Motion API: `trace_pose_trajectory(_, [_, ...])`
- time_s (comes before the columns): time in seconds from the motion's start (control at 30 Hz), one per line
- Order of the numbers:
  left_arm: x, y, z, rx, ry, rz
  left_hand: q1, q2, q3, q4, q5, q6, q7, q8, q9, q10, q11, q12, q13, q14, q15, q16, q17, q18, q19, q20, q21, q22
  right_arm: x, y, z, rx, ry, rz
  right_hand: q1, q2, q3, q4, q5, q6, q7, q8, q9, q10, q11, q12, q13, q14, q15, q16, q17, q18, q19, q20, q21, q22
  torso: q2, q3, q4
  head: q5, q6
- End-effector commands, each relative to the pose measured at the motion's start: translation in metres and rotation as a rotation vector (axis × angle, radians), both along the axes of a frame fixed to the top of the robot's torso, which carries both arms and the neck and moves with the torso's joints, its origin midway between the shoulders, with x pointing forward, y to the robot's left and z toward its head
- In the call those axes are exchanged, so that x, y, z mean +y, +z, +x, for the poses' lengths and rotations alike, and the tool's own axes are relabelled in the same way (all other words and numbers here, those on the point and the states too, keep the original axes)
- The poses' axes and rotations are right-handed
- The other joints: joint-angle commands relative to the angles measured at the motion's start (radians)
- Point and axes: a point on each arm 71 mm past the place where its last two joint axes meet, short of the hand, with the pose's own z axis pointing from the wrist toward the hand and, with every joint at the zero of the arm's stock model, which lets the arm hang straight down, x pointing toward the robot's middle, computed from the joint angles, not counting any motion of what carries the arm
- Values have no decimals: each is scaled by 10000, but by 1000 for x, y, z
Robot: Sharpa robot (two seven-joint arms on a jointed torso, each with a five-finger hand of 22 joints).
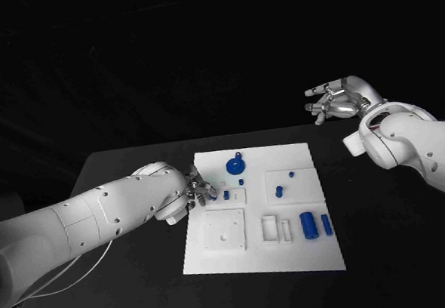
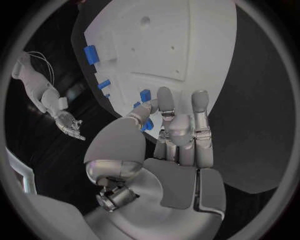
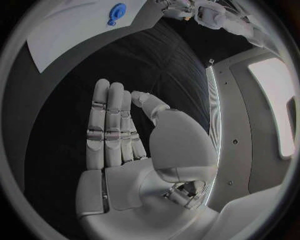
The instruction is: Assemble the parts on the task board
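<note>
Fingers [image 2: 200,107] of the left hand [image 1: 196,190] were bent unevenly and held over the left edge of the task board [image 1: 227,256], their tips near a small blue part [image 1: 227,194]; whether they pinched anything could not be told. The right hand [image 1: 337,99], in the upper right of the head view, was raised well apart from the board, its fingers [image 3: 107,120] straight, side by side and holding nothing. The white board lay at the centre of the black table [image 1: 131,302]. On it were a round blue part [image 1: 236,167] near the top edge, a small peg [image 1: 279,190] at mid-right, and two blue cylinders [image 1: 309,225] at lower right.
</note>
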Motion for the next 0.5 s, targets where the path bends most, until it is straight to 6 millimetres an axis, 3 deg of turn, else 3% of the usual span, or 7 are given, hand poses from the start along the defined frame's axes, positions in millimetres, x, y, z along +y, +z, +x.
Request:
trace_pose_trajectory(0.03, [-2,0,0,-111,-167,109,85,64,406,-359,20,1284,-999,33,19,398,-145,45,8,-7,-39,32,-9,90,-11,23,24,170,1,0,0,-9,129,-98,-47,38,-32,-51,17,81,1,-12,10,-51,-4,20,-9,48,29,-36,-10,0,-55,-6,47,10,6,-1,7,11,16])
trace_pose_trajectory(0.5, [-2,-1,-1,49,-242,215,93,59,414,-359,27,1282,-997,32,21,398,-142,41,8,-10,-34,29,-20,88,-21,28,20,172,2,0,0,-11,131,-95,-68,48,-51,-51,37,84,0,-11,11,-56,-4,22,-8,43,30,-35,-5,1,-64,-4,69,-7,2,-11,2,12,-36])
